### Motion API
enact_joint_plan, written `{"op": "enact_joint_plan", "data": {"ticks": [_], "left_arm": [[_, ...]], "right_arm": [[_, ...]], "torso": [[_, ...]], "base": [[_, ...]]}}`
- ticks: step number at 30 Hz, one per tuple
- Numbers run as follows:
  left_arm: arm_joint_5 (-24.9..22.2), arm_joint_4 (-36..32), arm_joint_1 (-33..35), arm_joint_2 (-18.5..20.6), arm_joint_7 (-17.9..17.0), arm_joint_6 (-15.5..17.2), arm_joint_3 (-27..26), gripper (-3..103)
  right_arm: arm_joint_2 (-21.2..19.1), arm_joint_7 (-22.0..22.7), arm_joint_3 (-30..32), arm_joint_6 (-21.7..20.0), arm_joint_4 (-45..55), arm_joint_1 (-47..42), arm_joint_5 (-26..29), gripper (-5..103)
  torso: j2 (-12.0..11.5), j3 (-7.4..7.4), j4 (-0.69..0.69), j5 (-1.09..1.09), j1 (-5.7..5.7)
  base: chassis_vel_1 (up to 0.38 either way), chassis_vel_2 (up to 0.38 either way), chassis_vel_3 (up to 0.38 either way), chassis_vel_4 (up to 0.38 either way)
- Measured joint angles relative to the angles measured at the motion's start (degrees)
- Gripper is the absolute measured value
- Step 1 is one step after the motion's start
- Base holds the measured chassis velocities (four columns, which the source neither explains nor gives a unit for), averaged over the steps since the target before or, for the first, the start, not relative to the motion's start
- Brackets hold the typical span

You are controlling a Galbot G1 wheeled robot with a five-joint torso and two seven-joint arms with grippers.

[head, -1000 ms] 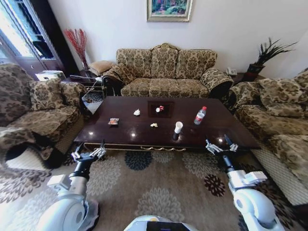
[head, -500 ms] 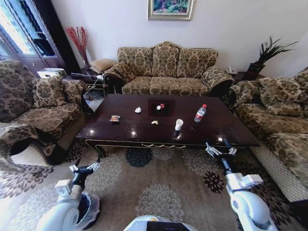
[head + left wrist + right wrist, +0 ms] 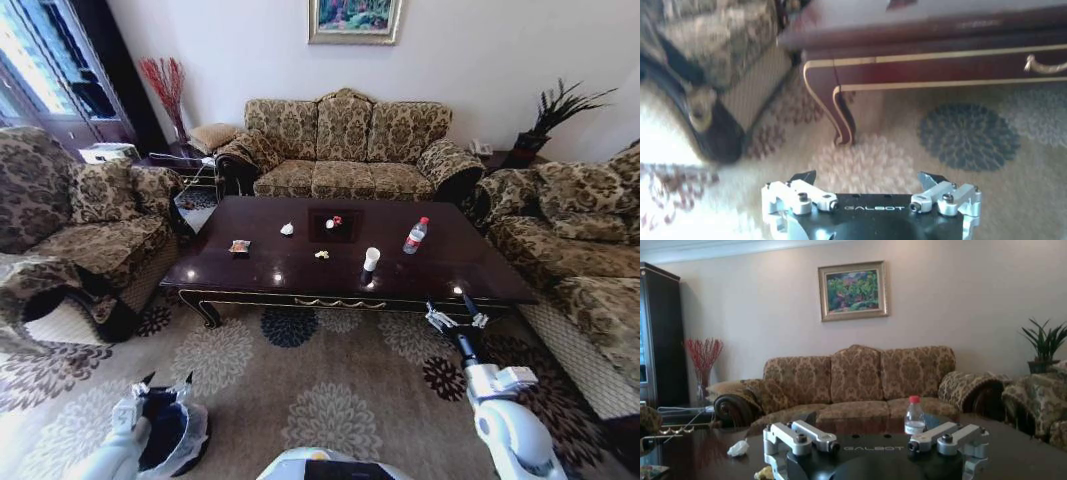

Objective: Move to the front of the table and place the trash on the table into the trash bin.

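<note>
a living room seen from above, with patterned brown sofas on three sides and a floral rug across the lower half of the frame. the only readable writing is "galbot", printed in pale letters on the black body of each gripper in the two wrist views.

the table fills the centre of the head view: a large rectangle of glossy dark brown wood with gilt trim along its front edge. in the left wrist view its curved, gold-lined leg stands on the rug at upper centre.

the trash bin sits at the lower left of the head view, on the rug, well apart from the table; it is round and black with a whitish bag puffed around the rim.

the left gripper hangs just above the bin, its jaws spread wide with nothing between them. the right gripper is at lower right, near the table's front edge, jaws also wide and empty.

trash lies scattered on the tabletop: a clear water bottle with a red cap right of centre, a white paper cup near the middle, a snack wrapper to the left, crumpled white paper, a red-and-white scrap, and a yellowish bit.
</note>
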Motion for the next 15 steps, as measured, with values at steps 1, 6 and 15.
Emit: {"op": "enact_joint_plan", "data": {"ticks": [1,6,15], "left_arm": [[-1.92,0.92,0.69,-0.17,0.2,0.65,0.11,100],[-2.61,4.23,0.78,-0.37,0.57,1.04,0.72,100],[0.04,7.52,-1.44,-0.39,0.57,1.0,1.94,100]], "right_arm": [[1.03,-0.19,-0.49,0.05,-0.48,0.13,-0.35,100],[2.17,-0.65,-1.27,0.47,-2.05,0.44,-1.25,100],[1.56,-0.86,-1.88,0.59,-3.34,1.11,-1.49,100]], "torso": [[0.0,0.0,0.02,0.01,0.0],[0.0,0.0,0.03,0.01,0.0],[0.0,0.0,0.01,0.02,0.0]], "base": [[0.0,0.0,0.0,0.0],[0.0,0.0,0.0,0.0],[0.0,0.0,0.0,0.0]]}}
